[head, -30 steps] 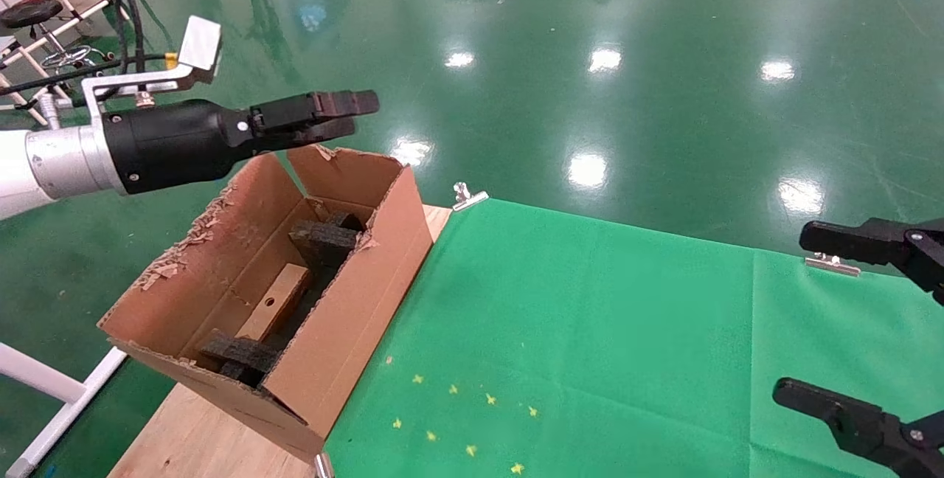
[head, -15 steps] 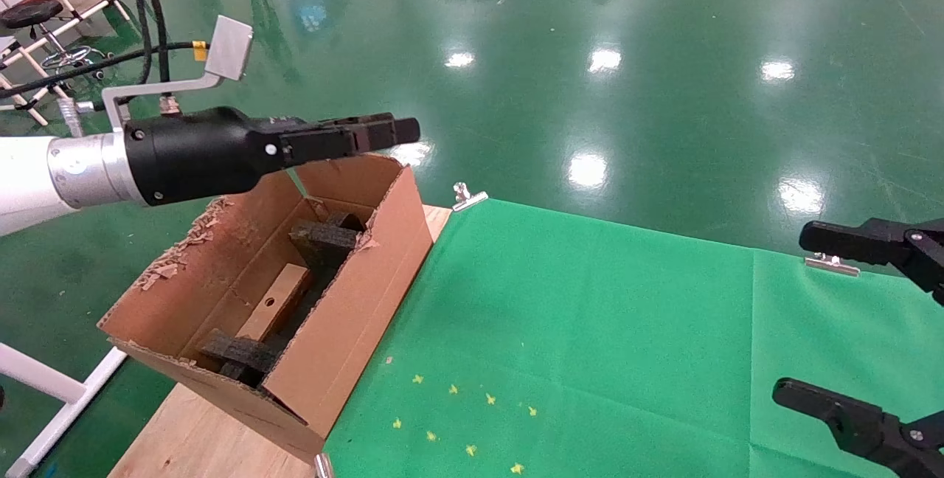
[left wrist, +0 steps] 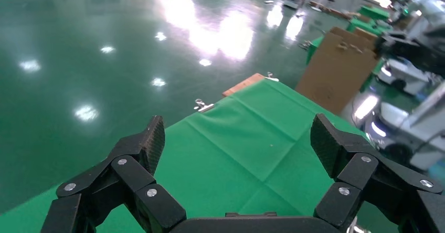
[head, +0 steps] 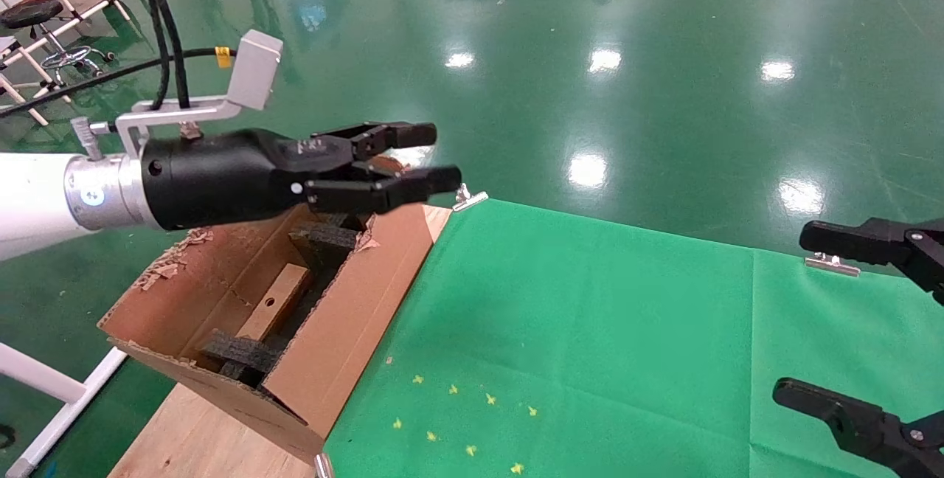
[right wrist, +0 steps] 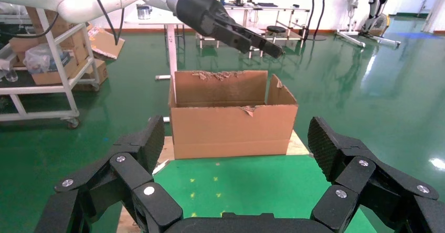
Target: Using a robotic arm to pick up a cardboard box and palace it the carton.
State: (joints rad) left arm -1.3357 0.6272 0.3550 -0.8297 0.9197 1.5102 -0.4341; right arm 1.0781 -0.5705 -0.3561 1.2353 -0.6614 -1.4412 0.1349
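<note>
The left gripper [head: 413, 161] hovers, jaws apart and empty, above the carton [head: 346, 323], where the cardboard box [head: 274, 302] lies among foam pieces [head: 324, 239]. The right gripper [head: 841, 330] waits, spread wide. The box is probably light, stiff and slick; its long sides suit gripping.

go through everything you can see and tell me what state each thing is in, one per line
Left gripper: open, holding nothing, in the air above the carton's far end.
Right gripper: open, holding nothing, off at the cloth's right edge.
Box: lying inside the carton among the foam.
Carton: open, flaps upright, rims torn.
Foam: pieces inside the carton.
Cloth: spread flat, clipped at its far edge.
</note>
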